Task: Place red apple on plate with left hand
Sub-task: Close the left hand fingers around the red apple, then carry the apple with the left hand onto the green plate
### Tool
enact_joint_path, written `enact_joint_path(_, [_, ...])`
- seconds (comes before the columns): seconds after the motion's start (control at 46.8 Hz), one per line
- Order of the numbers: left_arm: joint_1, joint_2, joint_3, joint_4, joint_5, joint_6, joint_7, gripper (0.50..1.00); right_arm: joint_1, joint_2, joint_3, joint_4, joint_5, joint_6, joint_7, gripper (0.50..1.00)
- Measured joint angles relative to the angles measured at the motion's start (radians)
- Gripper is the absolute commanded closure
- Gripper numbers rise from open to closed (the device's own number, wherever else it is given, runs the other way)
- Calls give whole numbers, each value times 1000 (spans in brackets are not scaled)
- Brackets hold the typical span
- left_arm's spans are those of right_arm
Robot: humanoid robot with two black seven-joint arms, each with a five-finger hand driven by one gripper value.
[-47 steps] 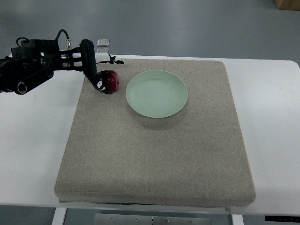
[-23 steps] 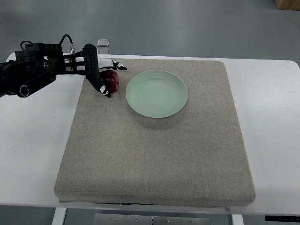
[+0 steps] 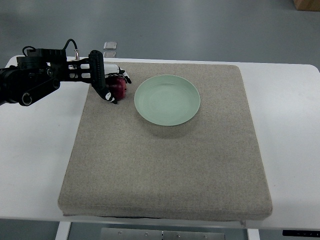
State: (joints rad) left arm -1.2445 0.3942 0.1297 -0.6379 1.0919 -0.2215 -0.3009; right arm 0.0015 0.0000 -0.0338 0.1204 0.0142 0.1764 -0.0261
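Grey felt covers most of the white table (image 3: 290, 125) as a thick square mat (image 3: 165, 165), and on that mat, toward its far edge, sits a pale green plate (image 3: 167, 99), round, shallow and holding nothing. Taking the plate as the landmark: the red apple (image 3: 119, 88) lies just to its left, close to the rim but not touching it, resting on the mat near the mat's far left corner. The left hand (image 3: 106, 84) is at the apple, on the side of it away from the plate; its black fingers (image 3: 99, 75) curl down over the apple's left flank and near side, one dark fingertip with a small white mark reaching below the fruit, and other fingertips show past the apple's far side, so the hand is closed around the apple, which appears to sit on the mat rather than hang clear of it, though that cannot be settled from this steep angle. The left arm (image 3: 30, 80), black with exposed cabling, runs further left of the plate, over the bare tabletop to the picture's edge. Beyond the plate and to its left, at the table's far edge, stands a small clear block (image 3: 110, 47). Past the table lies grey floor (image 3: 200, 25).
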Motion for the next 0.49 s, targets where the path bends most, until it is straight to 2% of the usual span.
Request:
enact_joint_path(0.021, [0,0,0,0,0,11,0,904,0,0,0,0,0,0,0,568])
enact_joint_path(0.085, [0,0,2,1,0,43,1,949,0,0,0,0,0,0,0,568])
enact_joint_path(0.214, [0,-1,2,3,0,70,3,949,0,0,0,0,0,0,0,568])
enact_joint_path(0.491, [-8,-2,-1,3,-1,77,3,941,0,0,0,0,0,0,0,568])
